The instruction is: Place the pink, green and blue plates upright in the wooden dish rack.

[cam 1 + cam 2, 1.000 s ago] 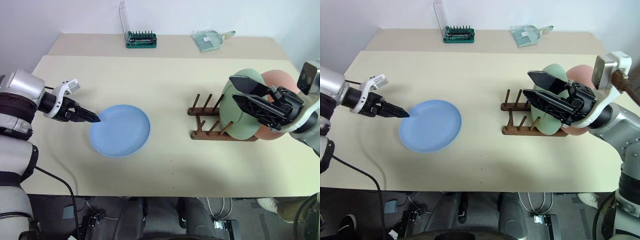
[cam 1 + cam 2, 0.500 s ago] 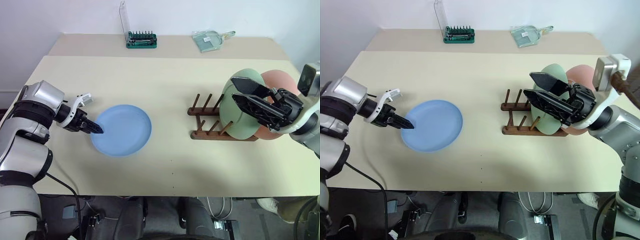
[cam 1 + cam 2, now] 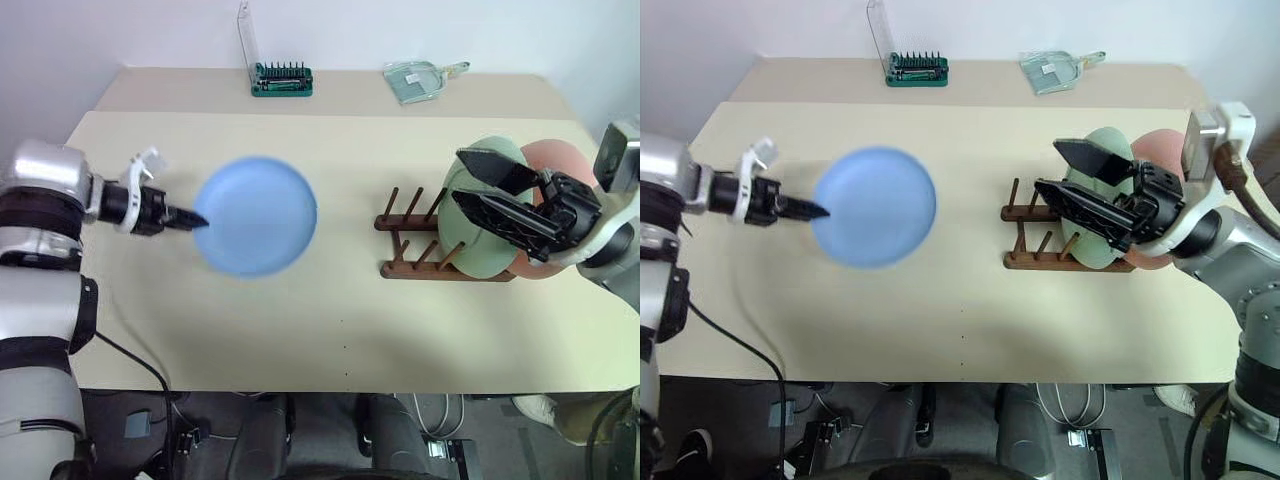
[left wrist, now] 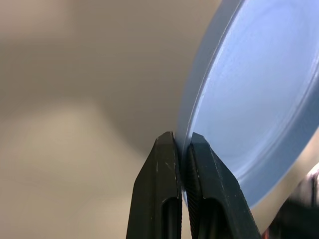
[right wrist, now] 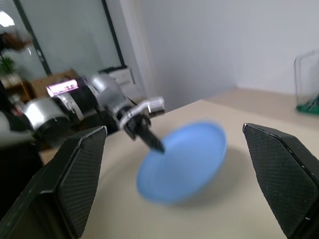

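**Two plates racked, blue one in my left fingers**

Green plate [image 3: 478, 222] and pink plate [image 3: 560, 165] are both standing upright at the right end of the rack [image 3: 420, 240], which sits toward the bench's right edge. That's two of three done, by my reading. The rack's left pegs are bare, so there's room for the last one.

The blue plate [image 3: 257, 215] is the one left. My left gripper [image 3: 190, 218] has its fingers clenched on the plate's left rim, and in the wrist view the two fingers [image 4: 158, 199] pinch the edge with no gap showing. The plate is tilted up off the bench [image 3: 330, 330], over the left half, well apart from the rack. It looks blurred, so I judge it's in motion.

My right gripper [image 3: 500, 195] is the concern. Its fingers are spread wide and released, holding nothing, and it hangs just in front of the green plate, over the rack's right end. I'd say it sits close to the path the blue plate needs.

Elsewhere, a green bit set [image 3: 282, 79] with a clear lid and a clear dustpan [image 3: 415, 78] lie along the far edge, well out of the way.
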Tool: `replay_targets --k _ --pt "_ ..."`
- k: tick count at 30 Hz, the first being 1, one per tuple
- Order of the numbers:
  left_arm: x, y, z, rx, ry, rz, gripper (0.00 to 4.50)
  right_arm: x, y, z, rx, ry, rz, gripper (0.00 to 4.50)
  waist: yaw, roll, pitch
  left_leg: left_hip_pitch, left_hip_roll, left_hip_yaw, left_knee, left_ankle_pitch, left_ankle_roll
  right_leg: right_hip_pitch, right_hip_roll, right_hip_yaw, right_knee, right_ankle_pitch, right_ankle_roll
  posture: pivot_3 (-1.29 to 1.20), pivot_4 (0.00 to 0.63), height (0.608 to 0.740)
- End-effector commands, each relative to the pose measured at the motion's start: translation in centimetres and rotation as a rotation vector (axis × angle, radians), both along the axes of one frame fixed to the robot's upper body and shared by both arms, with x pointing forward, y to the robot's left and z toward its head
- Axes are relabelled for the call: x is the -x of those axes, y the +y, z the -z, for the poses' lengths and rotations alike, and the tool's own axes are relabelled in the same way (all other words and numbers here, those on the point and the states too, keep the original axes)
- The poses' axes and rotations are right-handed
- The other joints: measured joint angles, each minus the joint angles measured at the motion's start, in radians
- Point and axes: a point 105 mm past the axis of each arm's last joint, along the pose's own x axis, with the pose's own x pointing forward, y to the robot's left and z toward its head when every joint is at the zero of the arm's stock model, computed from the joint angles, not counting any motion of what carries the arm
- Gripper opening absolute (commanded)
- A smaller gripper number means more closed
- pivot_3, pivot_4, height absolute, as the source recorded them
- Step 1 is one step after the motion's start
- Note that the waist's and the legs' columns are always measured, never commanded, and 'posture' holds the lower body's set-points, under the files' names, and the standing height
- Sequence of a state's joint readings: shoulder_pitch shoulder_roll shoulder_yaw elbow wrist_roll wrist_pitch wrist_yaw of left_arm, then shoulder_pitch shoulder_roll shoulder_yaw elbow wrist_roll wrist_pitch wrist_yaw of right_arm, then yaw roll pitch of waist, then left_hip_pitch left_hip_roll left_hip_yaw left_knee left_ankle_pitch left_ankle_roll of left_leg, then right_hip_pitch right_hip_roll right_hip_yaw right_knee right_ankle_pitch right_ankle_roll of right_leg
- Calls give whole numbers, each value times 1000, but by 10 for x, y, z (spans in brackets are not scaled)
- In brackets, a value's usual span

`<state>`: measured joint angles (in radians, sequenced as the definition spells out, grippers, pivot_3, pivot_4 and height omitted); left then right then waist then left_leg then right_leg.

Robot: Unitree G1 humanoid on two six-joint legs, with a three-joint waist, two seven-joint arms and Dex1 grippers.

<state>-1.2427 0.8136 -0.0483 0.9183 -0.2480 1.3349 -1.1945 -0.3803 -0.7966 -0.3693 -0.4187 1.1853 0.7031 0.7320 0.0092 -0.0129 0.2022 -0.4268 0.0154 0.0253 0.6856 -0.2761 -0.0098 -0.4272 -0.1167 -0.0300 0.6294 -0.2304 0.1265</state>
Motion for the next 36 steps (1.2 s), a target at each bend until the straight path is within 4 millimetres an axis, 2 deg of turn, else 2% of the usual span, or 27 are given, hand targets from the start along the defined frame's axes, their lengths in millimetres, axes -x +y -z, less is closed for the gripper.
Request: replay_targets --k 1,4,5,8,10,13,18,21,29,32,36 --pt "-18 -6 -33 179 -156 -112 64 -10 22 -8 136 -212 88 4500 -1 0 0 0 0 0 0 0 0 0 0 0 0 0 0 0 150 740" --pt "-36 -18 -49 328 -246 -228 64 -24 41 -5 382 -498 182 4500 1 0 0 0 0 0 0 1 -2 0 0 0 2 0 1 0 150 740" --pt "-39 -31 -56 376 -286 -227 64 -26 48 -8 432 -583 184 4500 2 0 0 0 -1 -1 1 1 -2 0 -1 0 2 0 1 0 150 740" --pt "-38 -59 -65 453 -329 -233 64 -33 59 -10 549 -762 208 4500 3 -2 0 -2 -2 -1 1 3 -6 0 -2 0 2 0 1 0 150 740" --pt "-35 -80 -67 511 -327 -245 64 -42 60 1 721 -942 257 4500 2 -4 -2 -2 -2 0 1 5 -9 0 -2 0 2 1 2 0 150 740" --pt "-29 -96 -65 508 -349 -288 64 -55 61 7 873 -1132 311 4500 -4 -5 -2 -2 -2 0 1 5 -9 0 -2 0 1 1 2 0 150 740" --pt "-15 -118 -68 499 -386 -303 64 -71 64 22 1002 -1239 326 4500 -20 -5 -2 1 -2 0 -2 7 -13 0 -1 0 0 1 2 0 150 740" --pt "-7 -133 -68 499 -378 -270 64 -83 60 13 1029 -1291 424 4500 -21 -5 -2 1 -2 0 -1 8 -14 0 -1 0 0 1 1 0 150 740" --pt "4 -148 -65 472 -387 -218 64 -93 60 12 1046 -1318 476 4500 -20 -5 -2 1 -2 0 -2 8 -14 0 -1 0 0 1 1 0 150 740" --pt "7 -153 -64 480 -379 -197 0 -96 57 15 1057 -1295 481 3646 -19 -5 -2 1 -2 0 -1 8 -14 1 -1 0 -1 1 1 0 150 740" --pt "9 -159 -62 465 -377 -180 0 -96 58 10 1057 -1319 505 1605 -20 -5 -2 1 -2 0 -1 8 -14 1 -1 0 -1 1 1 0 150 740"
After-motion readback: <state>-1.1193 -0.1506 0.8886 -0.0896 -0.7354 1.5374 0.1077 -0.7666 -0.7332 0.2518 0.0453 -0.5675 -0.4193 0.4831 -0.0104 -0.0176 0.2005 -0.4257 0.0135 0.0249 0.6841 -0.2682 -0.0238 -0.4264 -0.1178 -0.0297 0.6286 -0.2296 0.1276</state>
